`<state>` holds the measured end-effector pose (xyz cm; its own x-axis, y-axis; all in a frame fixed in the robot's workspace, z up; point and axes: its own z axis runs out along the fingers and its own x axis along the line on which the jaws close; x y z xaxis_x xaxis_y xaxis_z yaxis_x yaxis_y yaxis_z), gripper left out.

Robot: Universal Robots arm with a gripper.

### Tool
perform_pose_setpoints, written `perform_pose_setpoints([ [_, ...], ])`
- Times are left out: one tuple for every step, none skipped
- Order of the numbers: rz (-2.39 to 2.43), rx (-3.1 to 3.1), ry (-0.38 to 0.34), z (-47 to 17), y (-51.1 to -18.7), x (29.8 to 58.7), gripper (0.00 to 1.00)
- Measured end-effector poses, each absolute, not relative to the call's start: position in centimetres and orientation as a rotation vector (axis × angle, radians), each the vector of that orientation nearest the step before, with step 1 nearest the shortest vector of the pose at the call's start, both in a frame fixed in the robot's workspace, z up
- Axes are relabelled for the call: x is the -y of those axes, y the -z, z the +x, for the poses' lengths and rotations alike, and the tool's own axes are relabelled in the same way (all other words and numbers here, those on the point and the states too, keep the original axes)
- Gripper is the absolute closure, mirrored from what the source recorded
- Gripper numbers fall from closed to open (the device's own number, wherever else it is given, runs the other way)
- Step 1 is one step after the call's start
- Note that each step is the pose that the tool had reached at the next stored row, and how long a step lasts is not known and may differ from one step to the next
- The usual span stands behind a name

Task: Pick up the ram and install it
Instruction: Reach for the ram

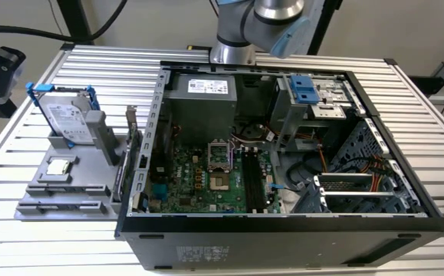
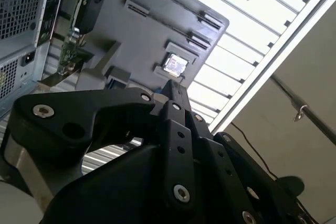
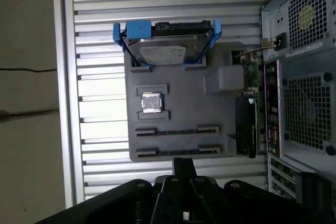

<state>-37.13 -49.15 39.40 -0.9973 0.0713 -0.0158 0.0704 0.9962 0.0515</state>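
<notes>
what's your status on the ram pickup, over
Gripper shut, empty, near tray. Ram in tray slot, untouched. Hard drive, CPU on same tray, apart from it.

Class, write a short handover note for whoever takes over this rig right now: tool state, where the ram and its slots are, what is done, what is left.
The tool is shut with nothing seen in it, held off the grey tray and touching nothing.
The ram is a dark stick lying in one of the tray's two long holders, near the CPU chip and the hard drive.
The memory slots are on the motherboard in the open case; whether any is filled cannot be told.
Done: nothing visible. Left: picking up the ram and seating it.
</notes>
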Motion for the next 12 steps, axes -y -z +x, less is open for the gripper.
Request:
perform_pose_setpoints([
  [0.111,-3.121,-0.079,-37.17,-39.40,49.25,1.00],
  [0.111,-3.121,-0.079,-37.21,-39.40,49.34,1.00],
  [0.111,-3.121,-0.080,-37.23,-39.40,49.42,1.00],
  [0.111,-3.121,-0.079,-37.24,-39.40,49.48,1.00],
  [0.111,-3.121,-0.080,-37.23,-39.39,49.54,1.00],
  [0.110,-3.121,-0.080,-37.23,-39.39,49.60,1.00],
  [0.108,-3.121,-0.080,-37.23,-39.39,49.69,1.00],
  [0.104,-3.121,-0.079,-37.23,-39.40,49.78,1.00],
  [0.100,-3.122,-0.080,-37.24,-39.39,49.87,1.00],
  [0.095,-3.122,-0.080,-37.23,-39.39,49.97,1.00],
  [0.090,-3.122,-0.080,-37.23,-39.39,50.06,1.00],
  [0.085,-3.122,-0.080,-37.23,-39.39,50.16,1.00],
])
